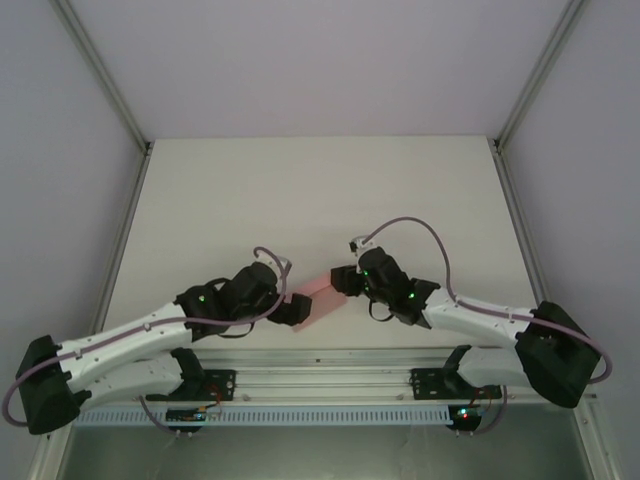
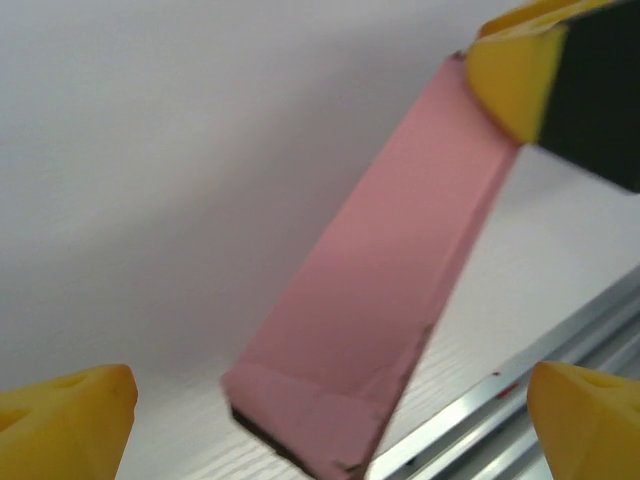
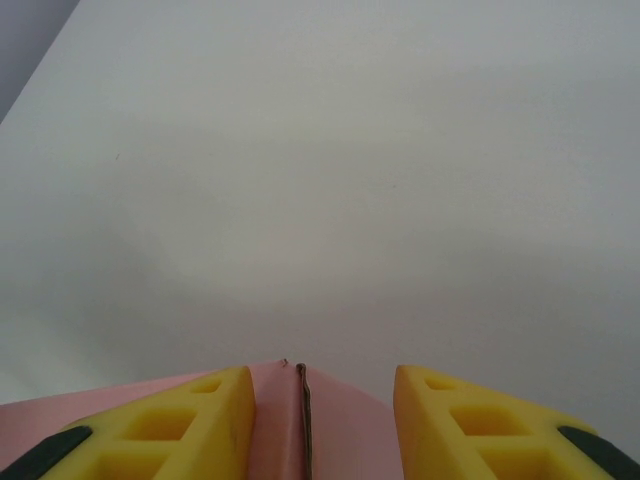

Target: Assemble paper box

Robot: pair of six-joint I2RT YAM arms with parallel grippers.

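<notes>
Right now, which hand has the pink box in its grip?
The right hand: its fingers pinch one end of the paper box. The left hand stands wide open, clear of the box.

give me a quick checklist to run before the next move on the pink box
1. Left gripper open, fingers either side of the paper box without touching it: ok.
2. Right gripper on the box's far end, pink card filling the gap between its fingers: ok.
3. Long walls folded into a rectangular body: ok.
4. Near end flap fully closed: cannot tell, there is a dark line under it.
5. Far end closed: cannot tell, it is hidden by the right gripper.
6. Near end short of the rail: ok.
</notes>
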